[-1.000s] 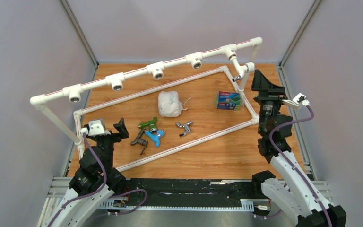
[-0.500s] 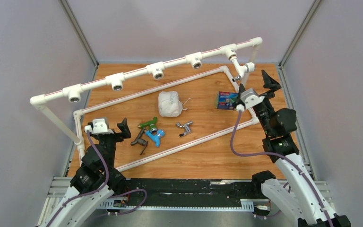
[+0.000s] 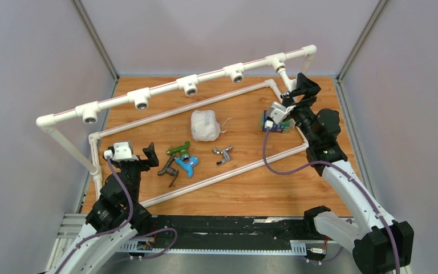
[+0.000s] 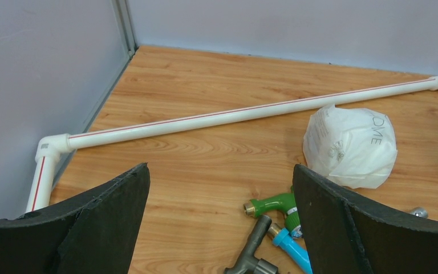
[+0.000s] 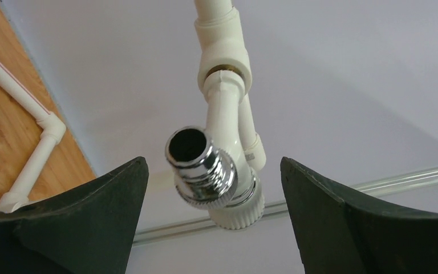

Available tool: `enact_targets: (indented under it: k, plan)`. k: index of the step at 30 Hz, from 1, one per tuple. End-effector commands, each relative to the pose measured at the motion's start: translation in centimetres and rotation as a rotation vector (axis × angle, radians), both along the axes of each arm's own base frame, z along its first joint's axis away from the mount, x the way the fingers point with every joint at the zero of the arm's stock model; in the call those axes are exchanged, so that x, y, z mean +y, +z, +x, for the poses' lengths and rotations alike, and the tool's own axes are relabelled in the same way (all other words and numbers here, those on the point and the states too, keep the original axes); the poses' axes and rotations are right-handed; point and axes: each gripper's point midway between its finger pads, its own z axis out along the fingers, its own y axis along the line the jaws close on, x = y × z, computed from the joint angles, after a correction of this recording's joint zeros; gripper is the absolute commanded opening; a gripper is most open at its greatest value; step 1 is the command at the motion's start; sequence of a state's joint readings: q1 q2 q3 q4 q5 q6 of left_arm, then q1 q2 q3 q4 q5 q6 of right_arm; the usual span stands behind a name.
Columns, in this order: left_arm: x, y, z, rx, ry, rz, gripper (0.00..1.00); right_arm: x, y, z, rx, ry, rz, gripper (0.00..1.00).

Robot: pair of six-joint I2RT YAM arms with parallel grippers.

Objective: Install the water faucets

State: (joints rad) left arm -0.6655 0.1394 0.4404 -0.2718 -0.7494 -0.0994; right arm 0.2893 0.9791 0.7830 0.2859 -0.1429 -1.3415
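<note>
Right gripper spread wide at the white faucet; left gripper spread wide above the loose ones.

The white faucet hangs from the fitting at the right end of the raised pipe rail, its chrome outlet sitting between the right fingers without touching either. The rail's 4 other sockets are bare. On the wooden table, the green faucet, blue faucet and dark grey faucet lie clustered at the near left, just beyond the left gripper, which holds nothing. The chrome faucet lies alone to their right. A white bag sits farther back, and a sponge pack lies near the right arm.
</note>
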Motion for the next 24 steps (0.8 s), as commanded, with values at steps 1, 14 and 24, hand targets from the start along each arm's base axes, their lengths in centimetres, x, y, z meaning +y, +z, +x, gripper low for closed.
enact_targets:
  k: [1, 14, 24]
  plan:
    - [0.1, 0.7, 0.0, -0.013, 0.008, -0.008, 1.00, 0.7, 4.3, 0.6, -0.114, 0.030, 0.042, 0.85]
    - [-0.3, 0.7, 0.2, -0.020, -0.015, -0.007, 1.00, 3.4, 7.3, -1.1, 0.142, 0.356, 1.012, 0.16]
    - [-0.2, 0.4, 0.3, -0.020, -0.001, -0.012, 1.00, 0.9, 7.2, 0.0, 0.419, 0.611, 2.398, 0.00]
